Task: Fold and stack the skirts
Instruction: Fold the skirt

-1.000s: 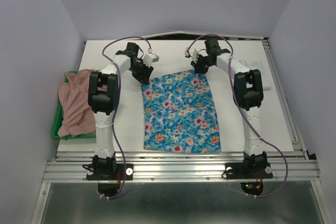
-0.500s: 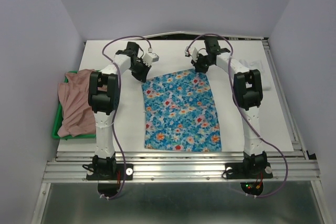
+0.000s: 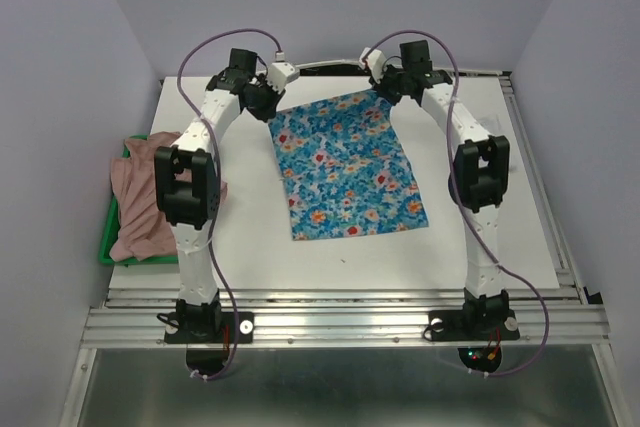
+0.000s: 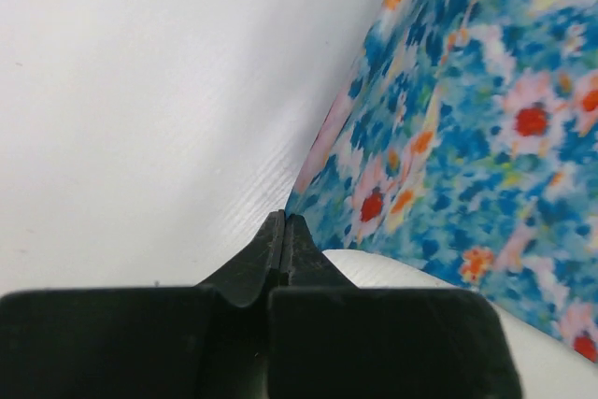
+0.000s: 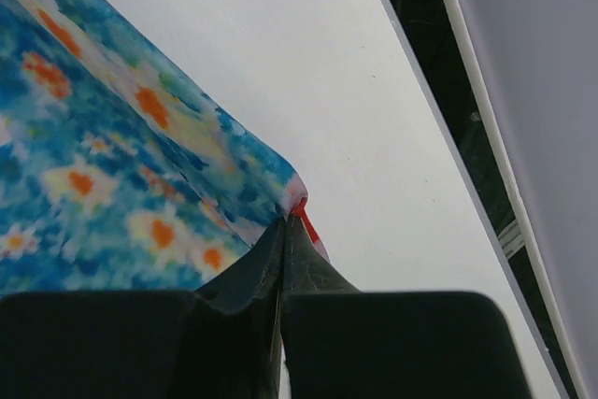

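The blue flowered skirt (image 3: 345,162) lies spread in the middle of the white table (image 3: 500,237), with its far edge raised at the back. My left gripper (image 3: 268,107) is shut on the far left corner. In the left wrist view the flowered cloth (image 4: 467,119) runs up to the closed tips (image 4: 283,221). My right gripper (image 3: 385,90) is shut on the far right corner; the right wrist view shows the cloth (image 5: 112,156) pinched at the tips (image 5: 290,217). A dusty-pink skirt (image 3: 145,192) lies bunched at the left.
The pink skirt rests in a green tray (image 3: 105,245) at the table's left edge. A dark gap and a metal rail (image 5: 486,165) run along the table's far side, close behind both grippers. Purple walls enclose the table.
Both grippers shut on the far corners of the flowered skirt and moved toward the back of the table. The skirt slid with them, and its near edge now lies farther from the arm bases.
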Controlling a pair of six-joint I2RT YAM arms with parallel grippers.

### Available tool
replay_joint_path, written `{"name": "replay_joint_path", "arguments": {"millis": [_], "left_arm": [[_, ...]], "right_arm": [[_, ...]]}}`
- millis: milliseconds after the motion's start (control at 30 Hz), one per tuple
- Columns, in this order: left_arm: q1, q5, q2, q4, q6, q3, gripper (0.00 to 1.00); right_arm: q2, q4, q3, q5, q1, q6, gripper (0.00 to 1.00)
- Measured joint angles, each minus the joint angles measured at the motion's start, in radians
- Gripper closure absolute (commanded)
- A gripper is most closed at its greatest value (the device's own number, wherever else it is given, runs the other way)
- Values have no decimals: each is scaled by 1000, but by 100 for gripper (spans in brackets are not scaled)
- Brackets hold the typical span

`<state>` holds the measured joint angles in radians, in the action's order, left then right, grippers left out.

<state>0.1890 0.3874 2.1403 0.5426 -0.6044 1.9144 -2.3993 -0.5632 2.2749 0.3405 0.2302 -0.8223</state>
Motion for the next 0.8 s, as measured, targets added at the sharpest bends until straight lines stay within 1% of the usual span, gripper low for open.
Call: {"name": "replay_joint_path", "arguments": {"millis": [100,167,300,433,500,667,800], "left_arm": [[0,5,-93,-16,-3,-22,100],[3,13,-175,-35,-10,-83,100],[32,30,-376,-56,-47,-266,100],[72,32,-519,-72,-82,-445,100],[100,37,-584,-81,-101,-568,100],[180,29,-650,-98,-127,-793,100],[246,-6,-650,-144,-133,-942,100]], "right_arm": [[116,10,-120,-5,0,-5,99],[188,11,-191,-1,0,-13,99],[373,24,-366,22,0,-30,99],[562,33,-572,46,0,-60,99],[636,34,-686,59,0,-76,99],[718,26,-920,80,2,-79,99],[788,55,-1185,84,45,-55,99]]}}
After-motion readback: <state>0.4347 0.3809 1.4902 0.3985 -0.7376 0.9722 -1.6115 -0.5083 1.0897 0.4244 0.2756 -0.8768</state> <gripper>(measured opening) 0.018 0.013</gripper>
